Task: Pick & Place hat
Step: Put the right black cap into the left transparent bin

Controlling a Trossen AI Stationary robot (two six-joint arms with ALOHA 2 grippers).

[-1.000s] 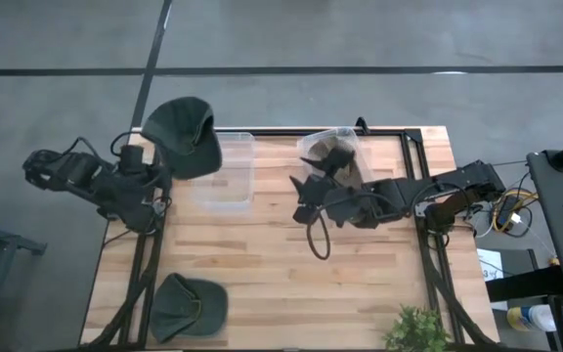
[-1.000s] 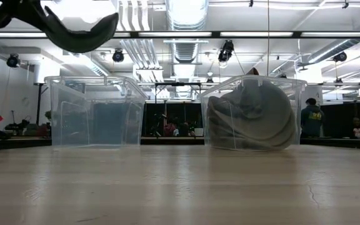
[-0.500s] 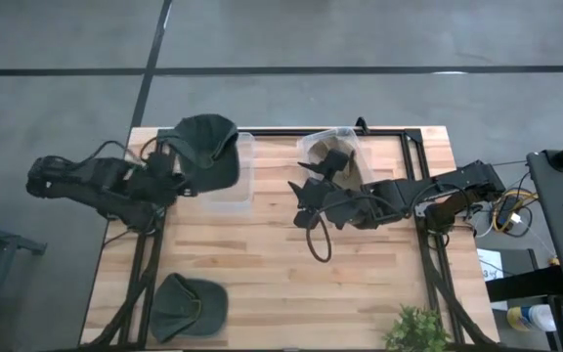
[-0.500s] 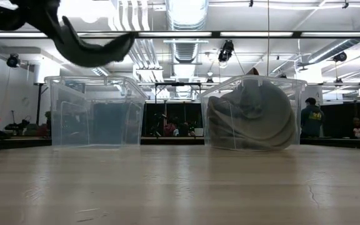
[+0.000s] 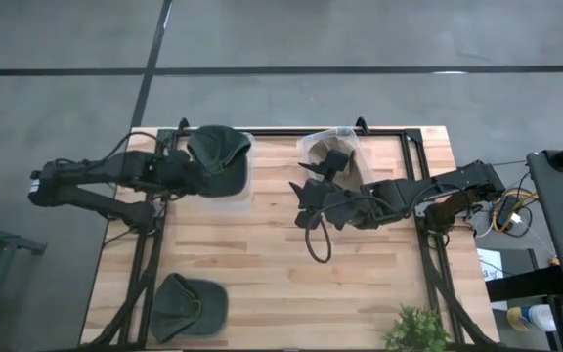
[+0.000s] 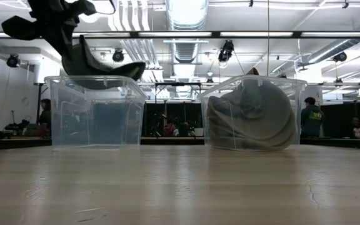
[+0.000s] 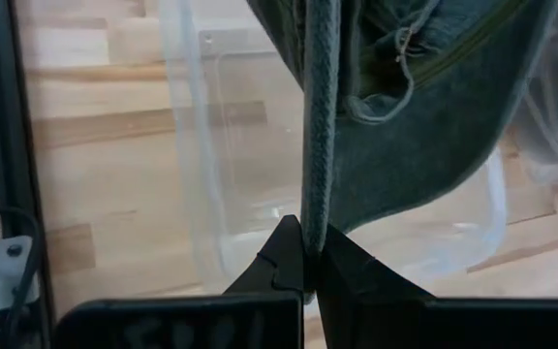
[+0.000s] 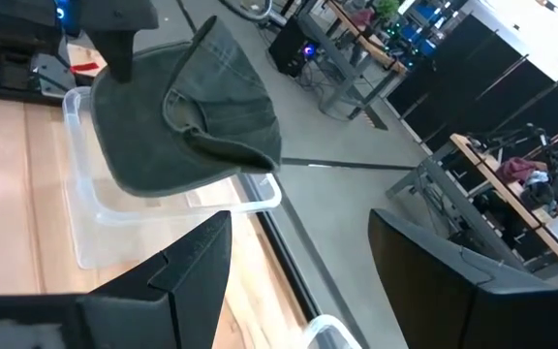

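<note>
Left gripper (image 7: pixel 303 254) has its fingers pinched tight on the brim of the hat (image 5: pixel 219 159), which dangles straight off the fingertips right over the empty clear bin (image 6: pixel 95 112). Right gripper (image 5: pixel 306 200) idles mid-table, fingers spread, holding nothing.

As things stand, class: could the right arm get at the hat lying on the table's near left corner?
Probably not easily. The right hand sits open mid-table beside the right bin, and the spare hat lies at the near corner on the left arm's side. Nothing blocks the bare wood between, but it looks like a long diagonal stretch.
</note>
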